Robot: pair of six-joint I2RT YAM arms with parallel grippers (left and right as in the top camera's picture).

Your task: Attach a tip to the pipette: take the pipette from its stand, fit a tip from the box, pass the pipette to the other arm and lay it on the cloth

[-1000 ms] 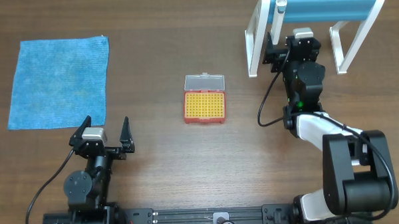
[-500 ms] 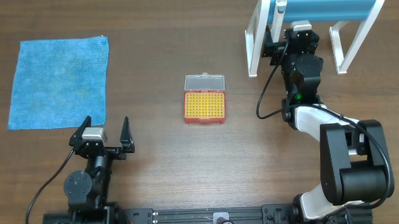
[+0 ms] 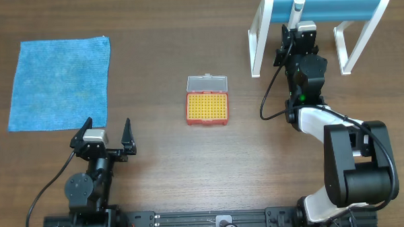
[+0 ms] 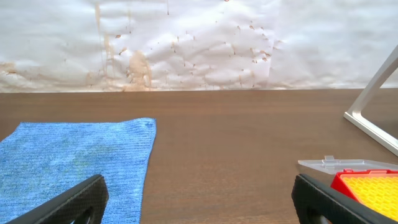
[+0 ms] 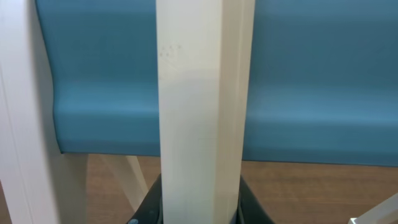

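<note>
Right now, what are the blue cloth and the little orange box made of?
The blue cloth looks like soft woven fabric, matte with a ribbed weave. The tip box looks like hard plastic: smooth orange-red walls and a clear lid.

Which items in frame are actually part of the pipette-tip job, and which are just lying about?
Part of the job:
- pipette, held by the right gripper at the stand
- tip box, lid open
- blue cloth
- left gripper, open, near the cloth

Not part of it:
- wooden table
- stained white wall
</note>
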